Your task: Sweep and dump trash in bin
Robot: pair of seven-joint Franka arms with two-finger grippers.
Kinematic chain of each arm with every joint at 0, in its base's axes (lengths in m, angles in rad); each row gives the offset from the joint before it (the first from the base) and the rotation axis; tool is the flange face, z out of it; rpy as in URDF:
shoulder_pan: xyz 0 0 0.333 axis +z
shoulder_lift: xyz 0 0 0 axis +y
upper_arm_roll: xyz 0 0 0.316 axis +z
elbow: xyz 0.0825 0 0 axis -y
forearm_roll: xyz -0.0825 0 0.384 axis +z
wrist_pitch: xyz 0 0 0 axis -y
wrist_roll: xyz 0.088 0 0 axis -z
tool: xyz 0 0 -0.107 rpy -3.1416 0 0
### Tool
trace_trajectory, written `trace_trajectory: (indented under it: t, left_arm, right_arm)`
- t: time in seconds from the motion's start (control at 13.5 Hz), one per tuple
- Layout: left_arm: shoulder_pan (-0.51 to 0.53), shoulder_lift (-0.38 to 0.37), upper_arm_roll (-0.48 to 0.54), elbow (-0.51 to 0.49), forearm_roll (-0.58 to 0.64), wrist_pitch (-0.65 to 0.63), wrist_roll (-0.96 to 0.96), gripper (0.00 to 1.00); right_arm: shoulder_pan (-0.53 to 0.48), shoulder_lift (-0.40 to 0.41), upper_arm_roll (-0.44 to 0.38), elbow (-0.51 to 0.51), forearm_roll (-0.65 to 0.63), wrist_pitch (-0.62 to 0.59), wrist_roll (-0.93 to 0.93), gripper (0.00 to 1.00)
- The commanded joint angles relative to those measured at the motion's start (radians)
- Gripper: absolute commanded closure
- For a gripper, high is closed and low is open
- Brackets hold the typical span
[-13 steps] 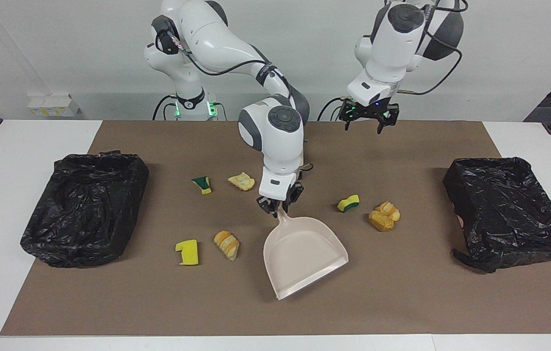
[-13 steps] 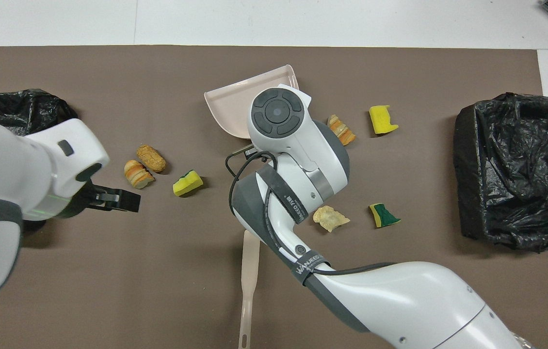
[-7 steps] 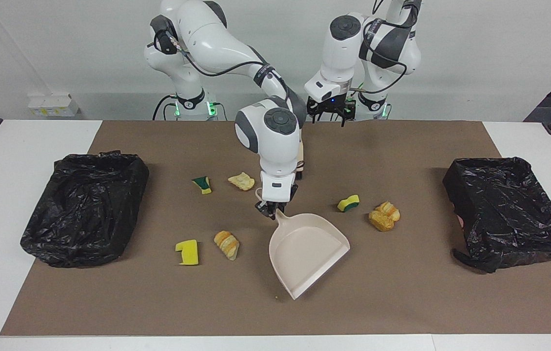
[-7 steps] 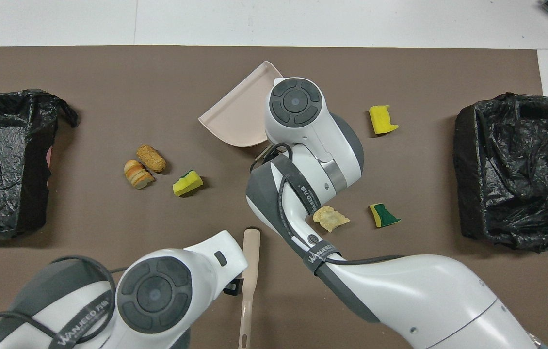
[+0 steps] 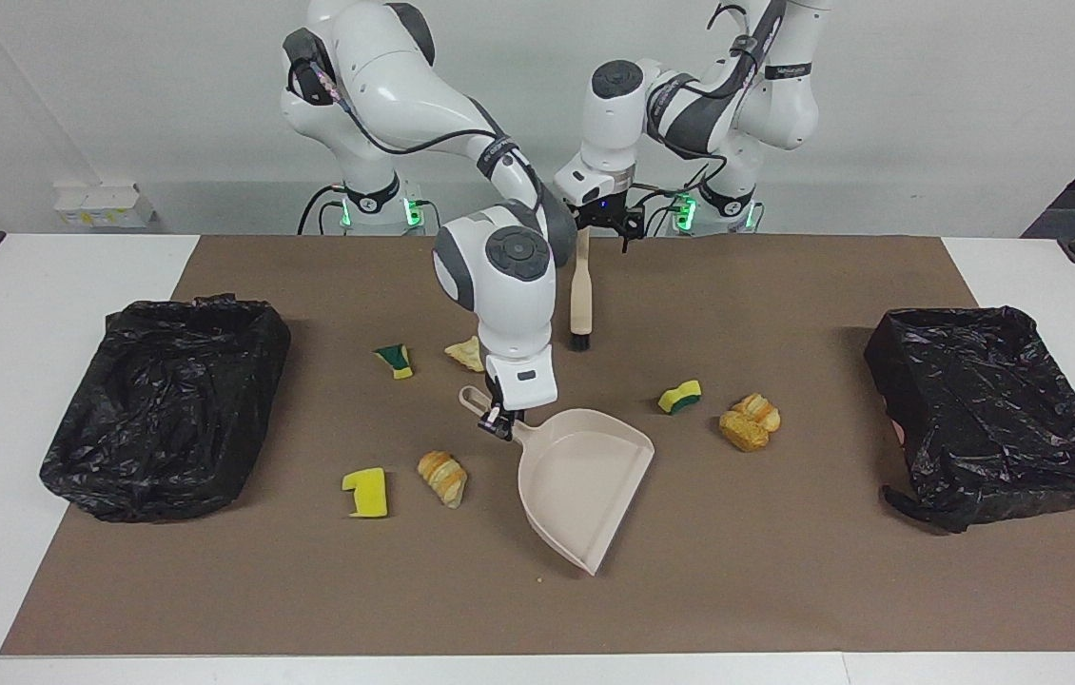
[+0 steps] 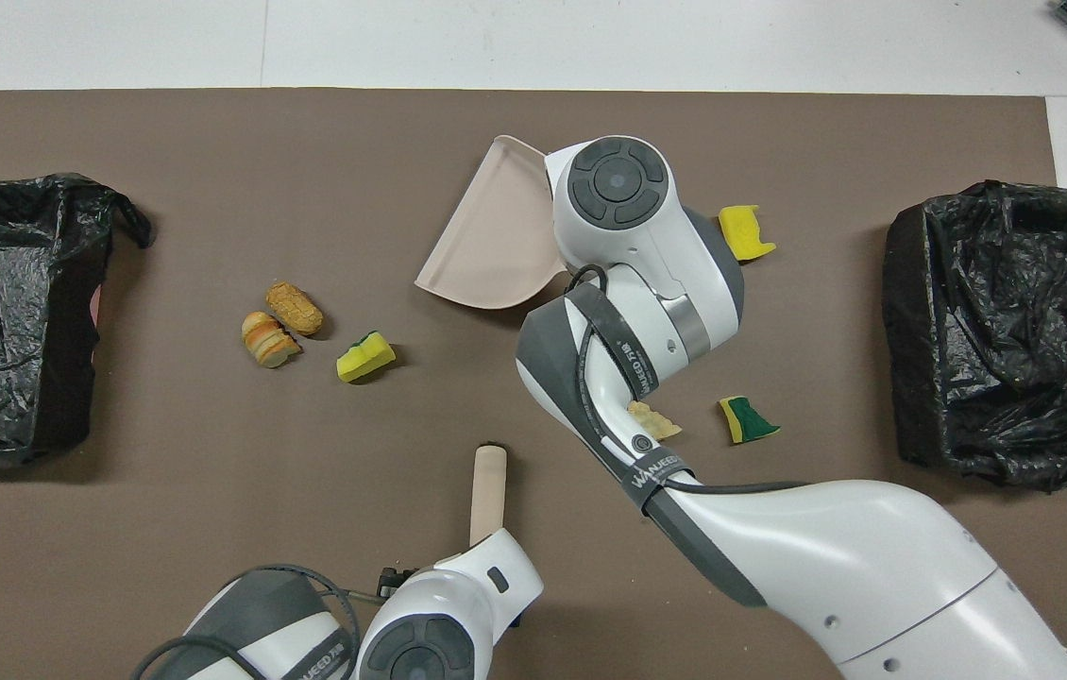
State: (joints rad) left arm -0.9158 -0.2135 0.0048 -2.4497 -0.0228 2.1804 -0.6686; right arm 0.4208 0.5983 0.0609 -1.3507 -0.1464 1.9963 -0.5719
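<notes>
My right gripper (image 5: 499,421) is shut on the handle of the beige dustpan (image 5: 580,480), which is held up above the brown mat with its mouth pointing mostly toward the left arm's end. Trash lies around it: a yellow sponge scrap (image 5: 367,492) and a bread chunk (image 5: 443,476) beside the pan, a green-and-yellow scrap (image 5: 394,360), and a bread piece (image 5: 467,353) half hidden by the arm. Toward the left arm's end lie a sponge scrap (image 5: 680,397) and bread chunks (image 5: 750,423). My left gripper (image 5: 604,226) stands open over the handle end of the brush (image 5: 580,295).
Two bins lined with black bags stand on the mat, one (image 5: 166,404) at the right arm's end and one (image 5: 989,409) at the left arm's end. In the overhead view the right arm covers part of the dustpan (image 6: 486,241).
The left arm has swung from the left arm's end of the table to the brush's handle. The right gripper has turned the dustpan and shifted it slightly toward the right arm's end.
</notes>
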Motion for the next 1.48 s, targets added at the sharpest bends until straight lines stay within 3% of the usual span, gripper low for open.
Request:
trace_trajectory:
  t: [0.0, 0.59, 0.67, 0.74, 0.96, 1.04, 1.41]
  left_arm:
    - [-0.044, 0.026, 0.02, -0.017, 0.0, 0.039, -0.042, 0.0]
    - [-0.13, 0.028, 0.02, -0.052, -0.003, 0.076, -0.111, 0.0]
    - [-0.136, 0.028, 0.02, -0.057, -0.003, 0.081, -0.12, 0.05]
    - [-0.138, 0.025, 0.02, -0.063, -0.003, 0.079, -0.118, 0.15]
    - [-0.138, 0.025, 0.02, -0.063, -0.003, 0.081, -0.112, 0.92]
    - [-0.138, 0.025, 0.02, -0.063, -0.003, 0.078, -0.102, 1.0]
    - [-0.121, 0.026, 0.026, -0.055, -0.003, 0.056, -0.085, 1.0]
  right_arm:
    - [-0.011, -0.037, 0.008, -0.042, -0.035, 0.002, -0.121, 1.0]
    - [0.001, -0.072, 0.011, -0.1, -0.094, -0.025, -0.385, 1.0]
    - [0.003, -0.072, 0.011, -0.1, -0.093, -0.022, -0.399, 1.0]
    - [0.006, -0.072, 0.011, -0.103, -0.093, -0.022, -0.405, 1.0]
    - [0.007, -0.089, 0.013, -0.146, -0.084, 0.01, -0.433, 1.0]
    - [0.007, -0.092, 0.013, -0.157, -0.082, 0.028, -0.434, 1.0]
    - [0.007, -0.092, 0.031, -0.174, -0.081, 0.067, -0.437, 1.0]
